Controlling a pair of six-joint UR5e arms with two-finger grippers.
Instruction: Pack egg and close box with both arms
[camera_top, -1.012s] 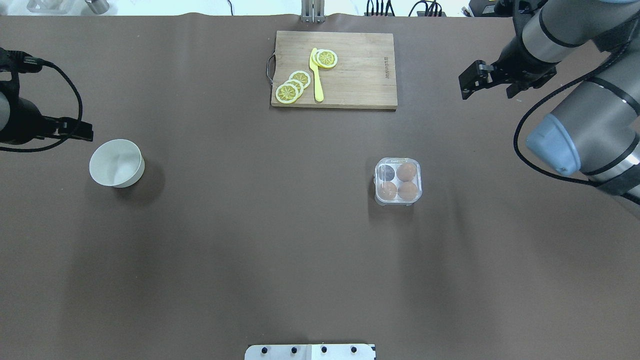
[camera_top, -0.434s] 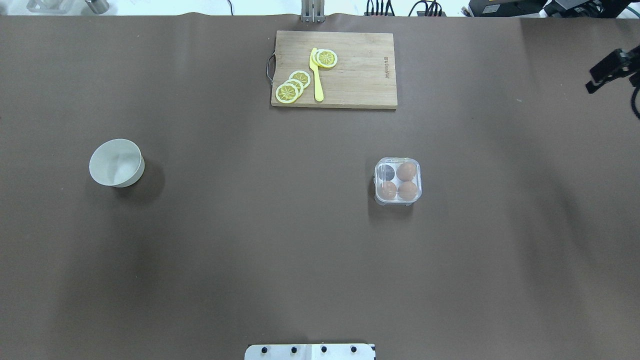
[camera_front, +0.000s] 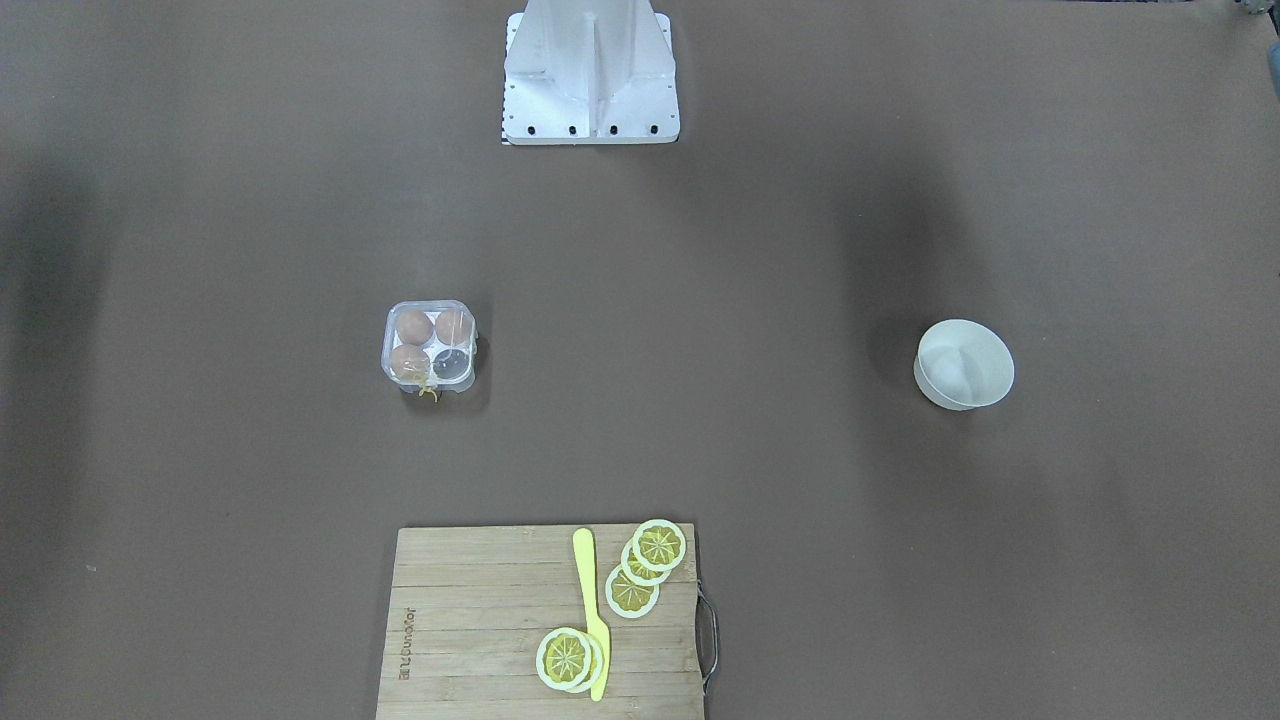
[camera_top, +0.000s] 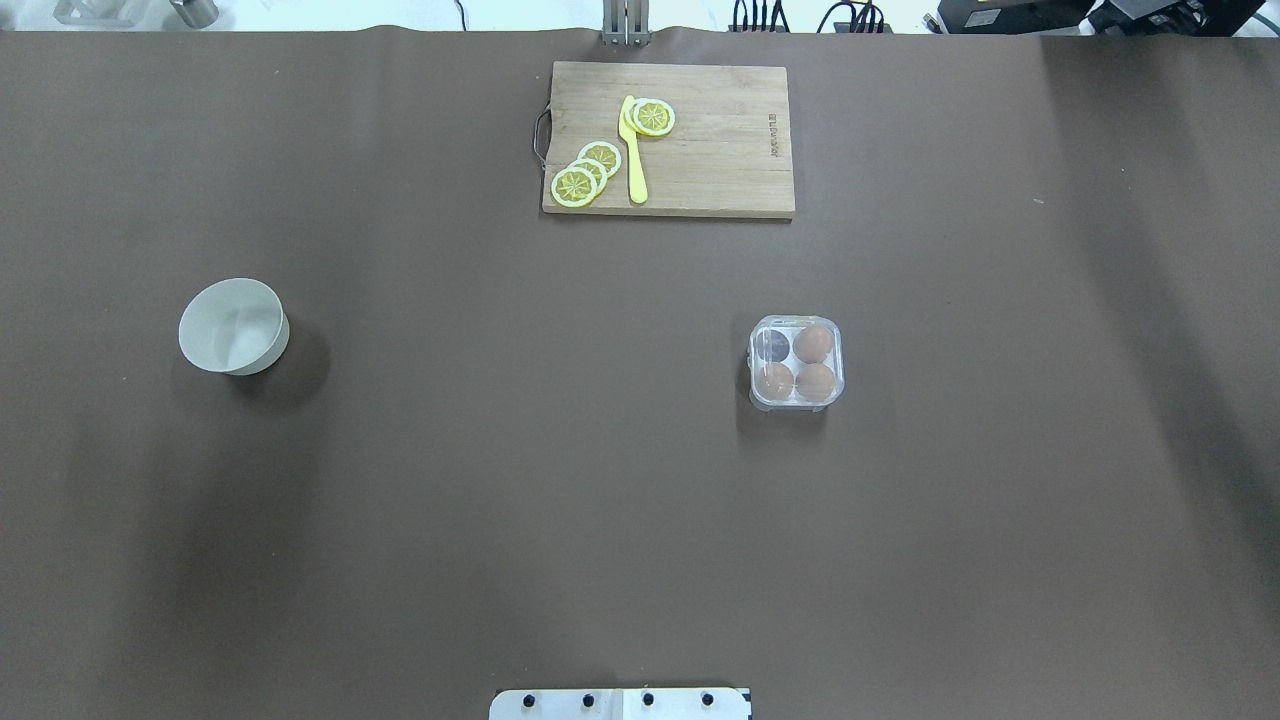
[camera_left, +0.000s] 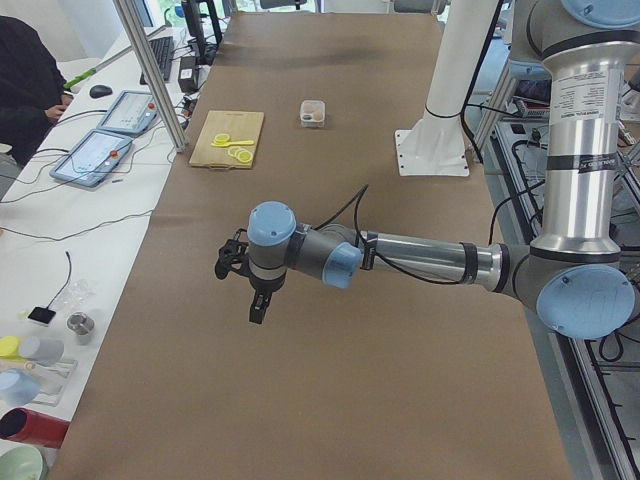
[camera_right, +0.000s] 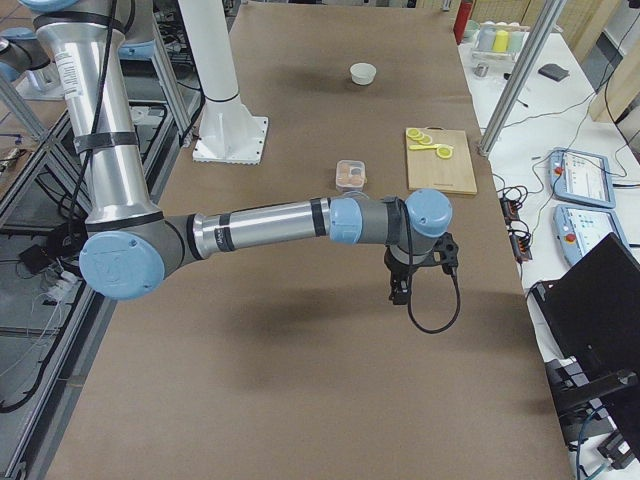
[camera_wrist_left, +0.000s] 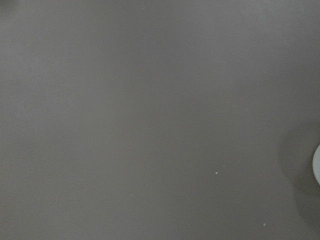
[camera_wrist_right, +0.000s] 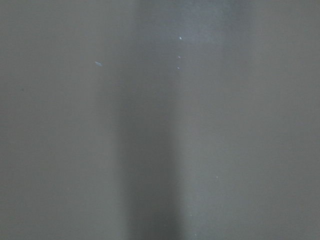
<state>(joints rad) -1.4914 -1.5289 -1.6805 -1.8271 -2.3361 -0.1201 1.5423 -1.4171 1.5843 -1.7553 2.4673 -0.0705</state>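
Note:
The box (camera_top: 796, 363) stands right of the table's middle, its clear lid seemingly down over the tray. It holds three tan-brown eggs (camera_top: 813, 343); the far-left cell is dark and empty. It also shows in the front-facing view (camera_front: 429, 345), with yellow string at its edge. The left gripper (camera_left: 253, 312) shows only in the exterior left view, over bare table far from the box; it is open. The right gripper (camera_right: 398, 292) shows only in the exterior right view, nearer the camera than the box; it is open. Both wrist views show only brown table, but for the bowl's rim in the left one.
A white bowl (camera_top: 233, 326) stands at the table's left; its rim edges into the left wrist view (camera_wrist_left: 317, 165). A wooden cutting board (camera_top: 700, 150) with lemon slices (camera_top: 585, 172) and a yellow knife (camera_top: 633, 150) lies at the far middle. The robot base plate (camera_top: 620, 704) is at the near edge.
Both arms have pulled outward and left the overhead view, the left off its left edge, the right off its right edge. The box, bowl and board have not moved.

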